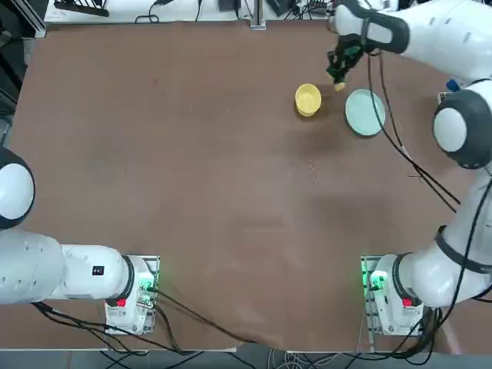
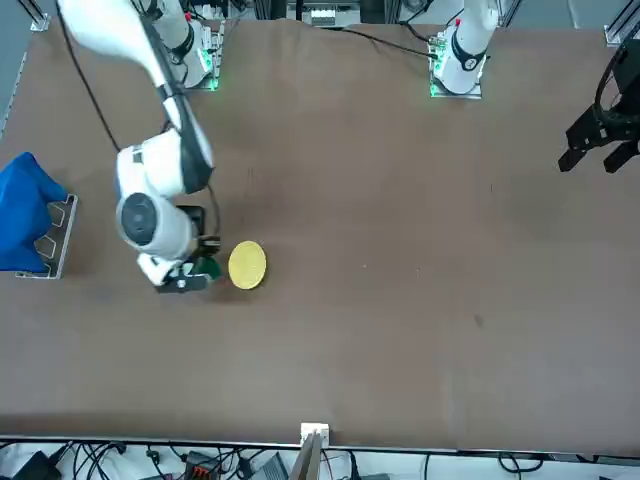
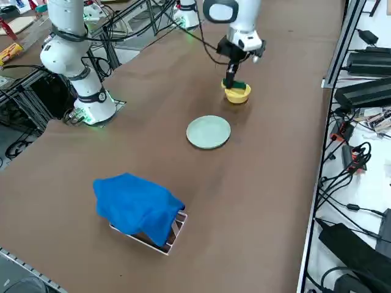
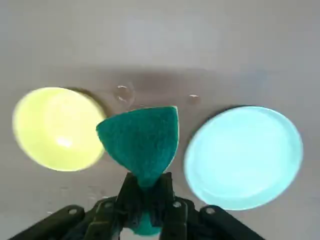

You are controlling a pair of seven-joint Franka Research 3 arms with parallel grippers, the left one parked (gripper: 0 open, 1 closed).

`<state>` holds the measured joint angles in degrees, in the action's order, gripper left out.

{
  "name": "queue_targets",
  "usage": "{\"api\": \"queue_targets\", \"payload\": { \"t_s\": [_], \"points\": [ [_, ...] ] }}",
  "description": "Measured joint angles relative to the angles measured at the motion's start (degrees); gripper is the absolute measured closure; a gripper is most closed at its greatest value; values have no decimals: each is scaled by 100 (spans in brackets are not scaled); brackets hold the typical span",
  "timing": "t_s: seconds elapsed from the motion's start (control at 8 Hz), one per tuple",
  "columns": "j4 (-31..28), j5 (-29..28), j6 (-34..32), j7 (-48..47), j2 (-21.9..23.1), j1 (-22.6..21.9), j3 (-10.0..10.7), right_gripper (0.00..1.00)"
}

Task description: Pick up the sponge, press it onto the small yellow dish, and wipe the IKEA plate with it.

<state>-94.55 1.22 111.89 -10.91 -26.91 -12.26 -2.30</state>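
Wrist view: sponge pinched at its waist by the right gripper, green scouring face toward the camera, free end fanned out beyond the fingertips (squeezed hard, by the look of it). Long axis runs out along the fingers' pointing direction. Held between the yellow dish and the pale mint IKEA plate.

Top view: sponge above the surface; dish at its 8 o'clock, plate between 4 and 5 o'clock. Its yellow end points roughly to 6 o'clock, long axis near 12–6.

Front view: dish at the sponge's 3 o'clock; plate hidden by the arm.

Right side view: sponge overlaps the dish in line of sight, contact unconfirmed; plate at the dish's 7 o'clock.

Judgement: pickup done, sponge in carriage beside the dish. Whether the press is done cannot be told. If pending, next move is over the dish and down; otherwise, across to the plate, lowered flat, to wipe.
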Motion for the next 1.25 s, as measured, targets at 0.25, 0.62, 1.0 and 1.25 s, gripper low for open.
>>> {"api": "queue_targets", "payload": {
  "t_s": [0.25,0.62,1.0,1.25],
  "points": [
    [-935,0,690,521,382,460,6,90],
    [-2456,-1,2009,1051,699,976,5,90],
    [-3083,-1,2637,1200,726,1144,3,90],
    [-3136,-1,2655,1200,747,1149,-13,90]
  ]
}}
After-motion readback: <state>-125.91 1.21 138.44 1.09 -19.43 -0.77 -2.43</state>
